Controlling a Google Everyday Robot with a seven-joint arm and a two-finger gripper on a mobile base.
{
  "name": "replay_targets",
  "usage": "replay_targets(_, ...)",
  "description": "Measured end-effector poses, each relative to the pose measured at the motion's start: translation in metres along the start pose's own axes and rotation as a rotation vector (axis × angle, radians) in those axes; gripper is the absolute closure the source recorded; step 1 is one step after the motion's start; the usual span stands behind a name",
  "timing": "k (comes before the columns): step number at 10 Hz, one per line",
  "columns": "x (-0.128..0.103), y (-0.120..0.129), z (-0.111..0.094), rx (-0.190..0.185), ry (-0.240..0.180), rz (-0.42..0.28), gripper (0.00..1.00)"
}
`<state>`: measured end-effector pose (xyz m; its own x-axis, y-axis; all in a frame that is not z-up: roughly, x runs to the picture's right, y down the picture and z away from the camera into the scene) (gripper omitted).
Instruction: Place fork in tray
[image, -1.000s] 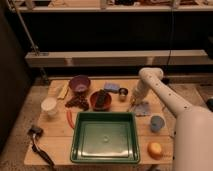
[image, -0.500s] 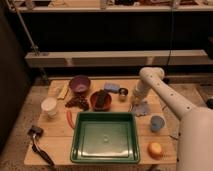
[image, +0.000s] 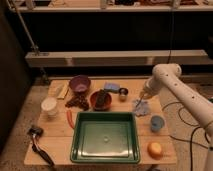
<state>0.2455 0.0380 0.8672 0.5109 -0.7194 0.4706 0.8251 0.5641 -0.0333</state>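
Pincer (image: 142, 98) hangs low at the worktop's (image: 56, 136) right side, just above a crumpled pale-blue cloth (image: 141, 107). Can't tell whether it is clenched or released, or whether anything is held. Near it are a small blue cup (image: 157, 123) and a small dark round tin (image: 123, 92).

The large deep green rectangular plastic tray (image: 75, 141) sits front-centre and looks empty.

The small thin pale cream fork (image: 61, 90) appears to lie flat at the far-left, just beside the purple round bowl (image: 80, 84), well apart from the pincer. This ID is a judgement.

Fork's long axis runs diagonal, near-left to far-right. Which end carries the tines is unreadable.

Step in hand may be lifting something away, though that can't be confirmed. If so, to do it well:
- Cross left towards the tray.
- Keep the pincer closed on the way.
- Clear the tray's raised rim before letting go.
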Motion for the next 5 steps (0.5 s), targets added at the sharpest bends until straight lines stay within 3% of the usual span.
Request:
replay_targets(2,-0.012,-0.006,-0.002,0.134,-0.014,-0.027,1.0)
replay_targets(3,-0.021,-0.017,-0.001,0.182,-0.023,-0.052,1.0)
replay_targets(4,-0.038,-0.03,-0.008,0.246,-0.026,-0.088,1.0)
replay_targets(5,-0.052,-0.041,-0.018,0.286,-0.025,-0.119,1.0)
